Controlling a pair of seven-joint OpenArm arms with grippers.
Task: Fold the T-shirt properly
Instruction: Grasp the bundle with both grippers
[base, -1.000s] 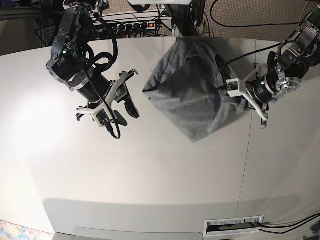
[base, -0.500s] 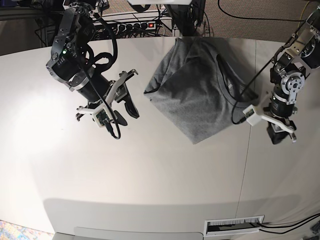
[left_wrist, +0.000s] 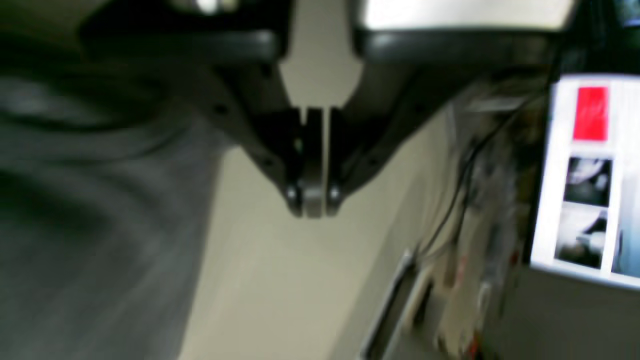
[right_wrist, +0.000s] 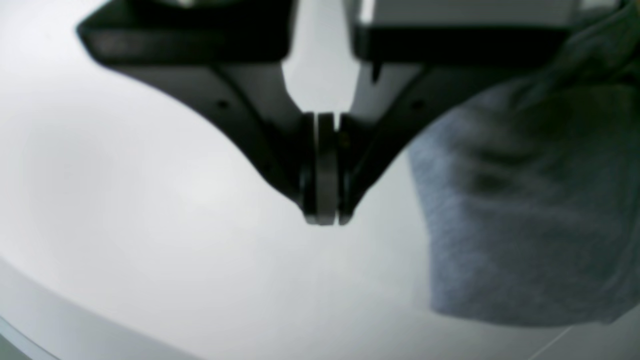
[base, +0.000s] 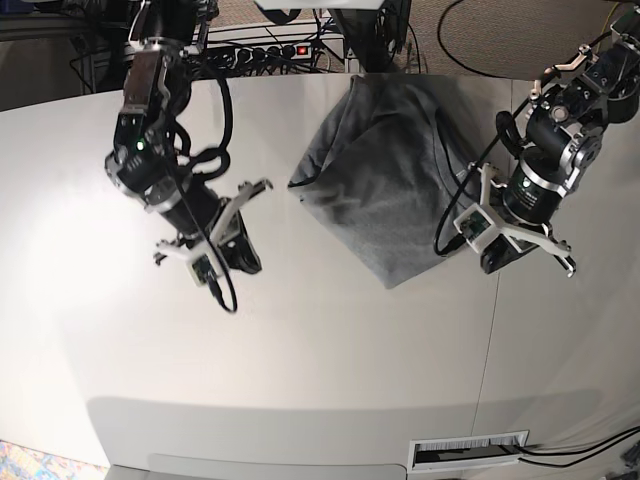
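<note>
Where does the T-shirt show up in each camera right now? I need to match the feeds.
Base: the T-shirt lies upper centre, between both arms.
Left wrist: grey blur filling the left side, left of the shut left tool.
Right wrist: right side, right of the shut right tool.
Shared landmark: the white table.

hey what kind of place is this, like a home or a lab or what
Most likely a robotics lab: two robot arms over a bare white table, a power strip with tangled cables behind it, and a monitor showing camera feeds.
</note>
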